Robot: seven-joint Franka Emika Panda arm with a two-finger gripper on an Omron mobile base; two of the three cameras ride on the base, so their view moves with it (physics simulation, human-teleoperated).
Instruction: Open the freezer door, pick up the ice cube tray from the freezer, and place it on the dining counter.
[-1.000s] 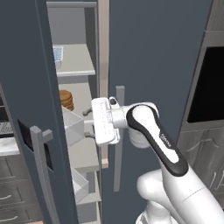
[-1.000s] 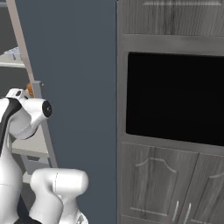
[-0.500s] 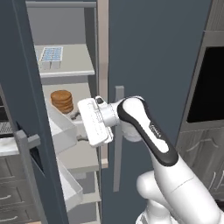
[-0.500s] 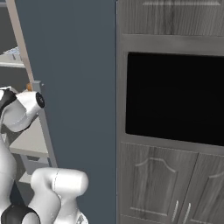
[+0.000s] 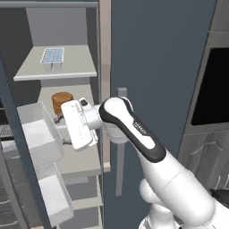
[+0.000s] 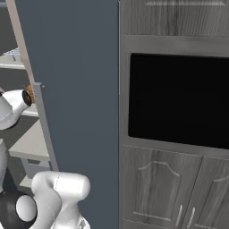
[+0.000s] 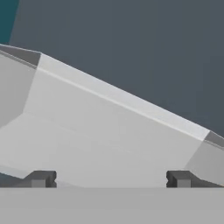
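Door swing is the main change: compared with a second ago, the freezer door (image 5: pixel 13 147) stands much wider, its inner face and white bins (image 5: pixel 40 138) now turned towards the left base camera, and the shelves of the freezer (image 5: pixel 67 71) lie exposed where earlier the door edge covered half of them. The hand has travelled leftwards with it and now sits well inside the opening, just in front of the middle shelf.

The fingers (image 7: pixel 109 177) stand wide apart with nothing between them; in the hand view they face a pale bin wall against the dark door panel.

That suggests the opening step is about done and the reach for the ice cube tray (image 5: pixel 52 55) can follow. The tray lies flat on the upper shelf, towards its left front, above the hand and well apart from it.

Around it: a stack of round brown discs (image 5: pixel 62 102) sits on the middle shelf just behind the hand, close enough to be knocked if the wrist lifts carelessly. The door bins jut into the space at the left, so the arm has a narrow lane between them and the centre post (image 5: pixel 105 80). The plain matching door (image 6: pixel 76 89) stays shut at the right, beside a dark oven panel (image 6: pixel 179 98) and grey cabinets (image 6: pixel 174 188).
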